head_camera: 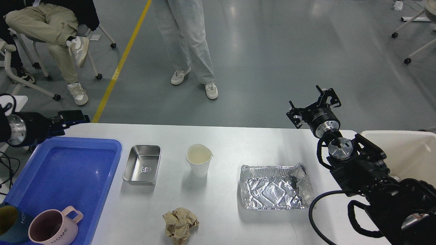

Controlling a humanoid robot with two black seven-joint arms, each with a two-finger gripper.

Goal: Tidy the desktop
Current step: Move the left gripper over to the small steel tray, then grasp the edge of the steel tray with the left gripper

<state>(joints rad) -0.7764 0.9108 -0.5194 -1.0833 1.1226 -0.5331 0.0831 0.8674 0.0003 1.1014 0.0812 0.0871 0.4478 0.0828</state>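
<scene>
While the big white desktop with round corners fills the lower part of the view, many things sit on it. At its left end lies a blue plastic tray. A pink mug with the word HOME stands in the tray's near corner, and a dark blue-green mug is just beside it at the picture's edge. Right next to the tray sits a small shiny metal box with nothing in it. A white paper cup stands upright near the middle. Closer to the front lies a crumpled ball of brown paper. To the right is a crinkled silver foil pan. A cream bin stands at the right end, partly hidden by the black arm.

My right gripper hangs above the far right edge of the desktop. Its two fingers are spread apart and hold nothing. My left gripper pokes in above the far left corner, over the tray's back rim. It looks dark, and I cannot tell if its fingers are apart.

Three people are on the grey floor behind.
</scene>
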